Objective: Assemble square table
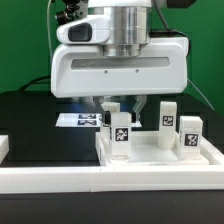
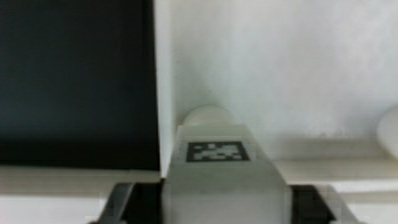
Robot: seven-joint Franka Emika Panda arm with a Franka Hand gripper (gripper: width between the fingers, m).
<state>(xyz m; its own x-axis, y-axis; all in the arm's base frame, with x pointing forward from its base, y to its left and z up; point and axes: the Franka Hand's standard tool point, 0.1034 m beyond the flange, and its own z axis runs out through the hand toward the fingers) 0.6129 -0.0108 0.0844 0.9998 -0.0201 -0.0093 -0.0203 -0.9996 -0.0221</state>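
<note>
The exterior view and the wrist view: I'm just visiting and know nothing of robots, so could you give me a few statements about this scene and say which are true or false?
1. The gripper holds a white tagged leg. True.
2. The table top lies on a green tablecloth. False: the surface under it is black.
3. Other legs stand upright on the exterior view's right of the held one. True.
4. The marker board is lifted in the air. False: it lies flat on the table behind the top.
5. In the wrist view the held leg shows no tag. False: a black-and-white tag faces the camera.
</note>
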